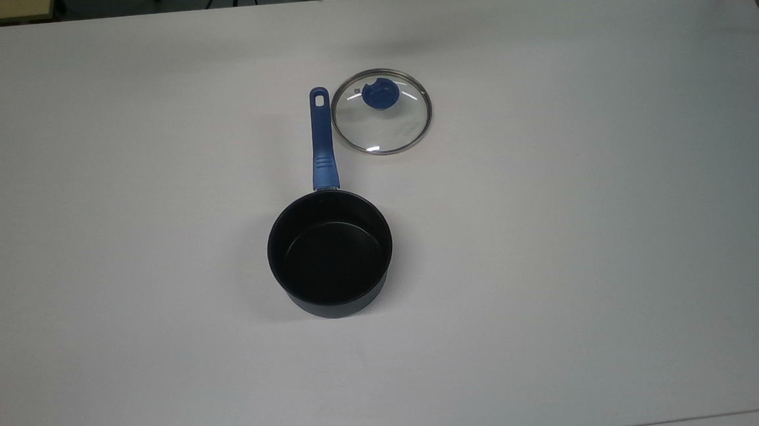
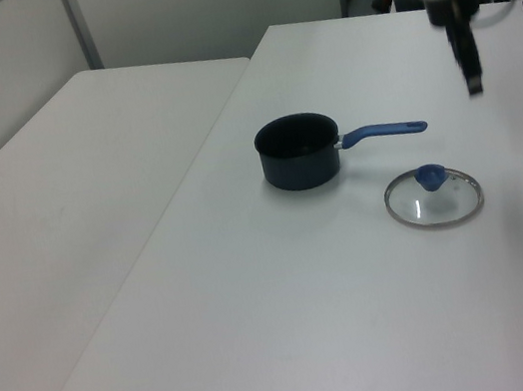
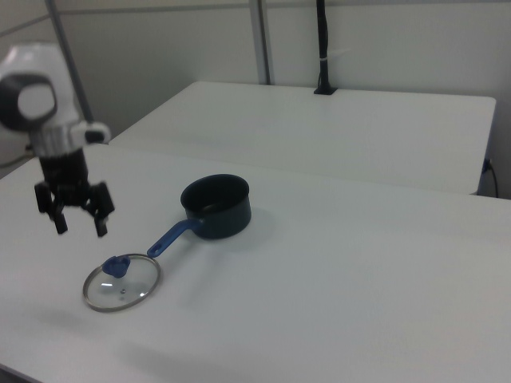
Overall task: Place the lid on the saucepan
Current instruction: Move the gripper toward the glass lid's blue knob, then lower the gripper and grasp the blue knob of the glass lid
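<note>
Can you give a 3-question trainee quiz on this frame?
1. True or false: the lid sits on the saucepan.
2. In the right view, the hand is: A) gripping the knob B) open above the table, apart from the lid C) inside the pan.
3. In the top view, which way does the saucepan's handle point?

Key: 1 false; 2 B; 3 toward the top view's top edge, beside the lid.

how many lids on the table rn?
1. The lid lies flat on the table, beside the saucepan handle, on the top view's right. Nothing seems hidden.
</note>
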`<action>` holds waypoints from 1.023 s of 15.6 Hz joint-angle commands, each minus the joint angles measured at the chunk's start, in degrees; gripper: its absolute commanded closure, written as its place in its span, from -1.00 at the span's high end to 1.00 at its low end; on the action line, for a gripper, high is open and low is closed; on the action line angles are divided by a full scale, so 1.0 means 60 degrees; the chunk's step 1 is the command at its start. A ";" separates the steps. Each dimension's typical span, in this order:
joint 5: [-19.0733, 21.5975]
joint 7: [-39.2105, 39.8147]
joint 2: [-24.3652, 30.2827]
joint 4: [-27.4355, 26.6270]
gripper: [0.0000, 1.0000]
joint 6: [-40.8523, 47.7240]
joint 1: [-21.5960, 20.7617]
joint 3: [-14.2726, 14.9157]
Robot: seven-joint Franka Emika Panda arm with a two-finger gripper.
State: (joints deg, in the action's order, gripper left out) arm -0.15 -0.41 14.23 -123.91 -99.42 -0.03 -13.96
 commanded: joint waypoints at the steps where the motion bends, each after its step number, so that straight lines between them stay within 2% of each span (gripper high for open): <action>1: 0.0172 -0.2213 -0.0857 -0.1350 1.00 -0.2861 -0.0039 -0.0923; 3: 0.0012 -0.2289 -0.1489 -0.1321 1.00 -0.3729 -0.0039 -0.0984; 5: -0.0440 -0.2172 -0.1842 -0.1292 1.00 -0.4185 -0.0010 -0.0984; 7: -0.0895 -0.2157 -0.2092 -0.1262 1.00 -0.4478 0.0093 -0.0984; 10: -0.1232 -0.2070 -0.2239 -0.1160 1.00 -0.4670 0.0312 -0.0984; 13: -0.1454 -0.2040 -0.2414 -0.1160 0.84 -0.4714 0.0386 -0.0984; 16: -0.1688 -0.1996 -0.2693 -0.1160 0.50 -0.4932 0.0415 -0.0984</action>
State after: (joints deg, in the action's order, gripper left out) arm -8.55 -12.81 0.16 -131.37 -126.95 2.40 -20.05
